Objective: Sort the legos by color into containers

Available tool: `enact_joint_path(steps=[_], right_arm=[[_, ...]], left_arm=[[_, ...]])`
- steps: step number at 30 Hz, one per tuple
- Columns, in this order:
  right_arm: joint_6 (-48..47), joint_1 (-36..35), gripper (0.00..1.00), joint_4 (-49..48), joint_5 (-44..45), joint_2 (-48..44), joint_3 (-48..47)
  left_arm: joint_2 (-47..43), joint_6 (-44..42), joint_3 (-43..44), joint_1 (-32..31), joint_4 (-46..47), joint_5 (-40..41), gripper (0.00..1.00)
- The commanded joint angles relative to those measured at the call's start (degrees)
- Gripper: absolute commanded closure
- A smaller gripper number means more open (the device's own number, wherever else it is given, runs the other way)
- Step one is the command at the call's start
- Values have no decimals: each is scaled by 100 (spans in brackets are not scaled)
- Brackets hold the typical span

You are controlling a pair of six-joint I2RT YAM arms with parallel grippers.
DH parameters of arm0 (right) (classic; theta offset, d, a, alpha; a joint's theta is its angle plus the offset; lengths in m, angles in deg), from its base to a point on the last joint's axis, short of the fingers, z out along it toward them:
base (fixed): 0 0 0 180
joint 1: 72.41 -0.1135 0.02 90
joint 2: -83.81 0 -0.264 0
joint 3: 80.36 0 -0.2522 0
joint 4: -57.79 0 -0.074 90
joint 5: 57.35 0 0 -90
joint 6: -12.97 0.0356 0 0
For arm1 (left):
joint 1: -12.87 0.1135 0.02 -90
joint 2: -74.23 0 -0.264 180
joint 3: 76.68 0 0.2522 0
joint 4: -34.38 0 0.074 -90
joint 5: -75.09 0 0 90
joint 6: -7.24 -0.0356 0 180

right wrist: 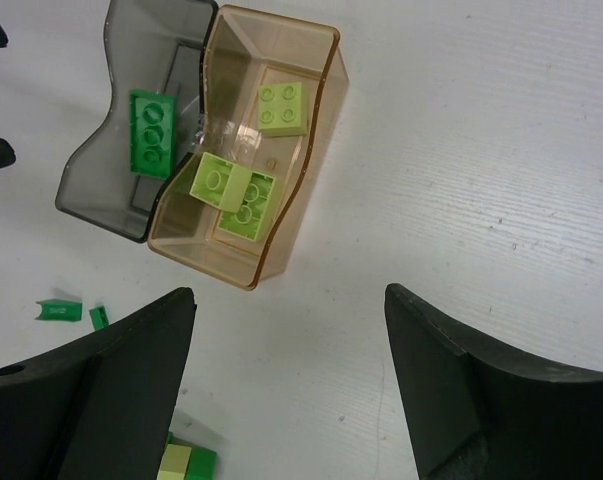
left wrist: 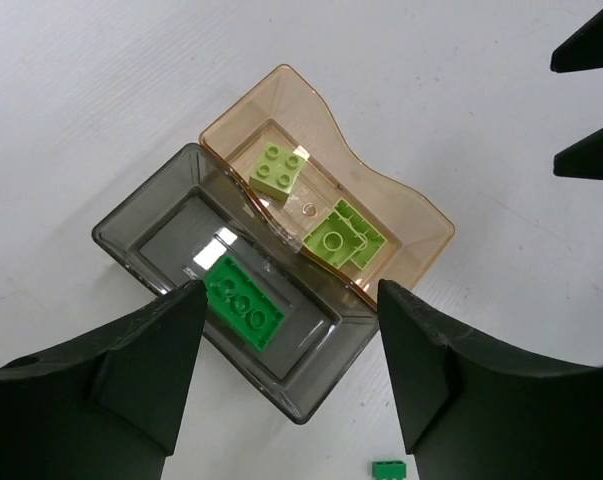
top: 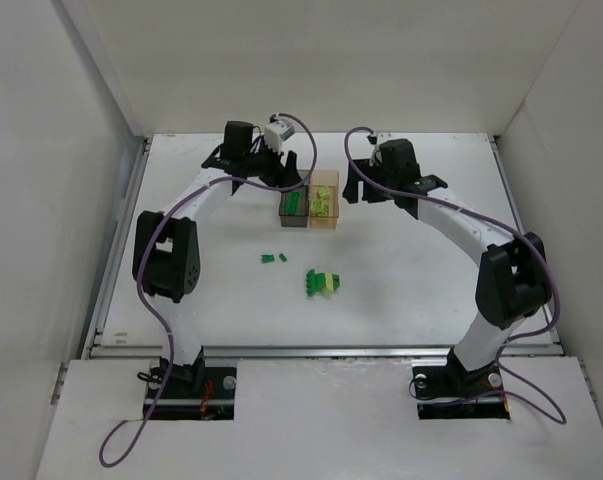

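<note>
My left gripper point(left wrist: 289, 300) hangs wide and empty over the smoky grey translucent bin point(left wrist: 131, 240), my right gripper point(right wrist: 289, 300) equally wide near the pale orange-tan bin point(right wrist: 311, 120), and the clump of touching dark and pale green bricks point(top: 323, 283) out on the table point(top: 431, 260) risks a two-colour grab.

Smoky grey bin point(left wrist: 131, 237), orange-tan bin point(left wrist: 406, 212), green legos point(left wrist: 243, 302).

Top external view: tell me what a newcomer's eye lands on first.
Two bins stand side by side mid-view: the grey bin holding a dark green brick, the orange bin holding pale green bricks. Toward the near edge lies a loose heap of legos.
</note>
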Motion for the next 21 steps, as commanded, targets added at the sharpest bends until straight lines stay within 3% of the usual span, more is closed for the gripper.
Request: enact_joint_path(steps=[1,5,8,9,10,14,21], right_arm=[[-14,42,18,-232,-56,-388,87],[-14,42,18,-232,-109,-450,193],[-66,42,18,-232,-162,-564,403],[-66,42,18,-232,-162,-564,482],[-66,42,18,-232,-162,-625,483],[-66,42,18,-232,-162,-678,606],[-66,42,18,-285,-162,-679,711]], left_arm=[[-625,-64,84,-12,95,107,35],[-1126,-1229,-355,-12,-578,-199,50],[-1364,-4270,-1030,-65,-1928,-367,57],[-1364,-4283,-1033,-65,-2240,-367,57],[-1364,-4962,-1233,-125,-2495,-106,57],[-1180,-5652,-1541,-354,-3227,98,40],[-1302,-5470,-2525,-670,-2253,906,36]])
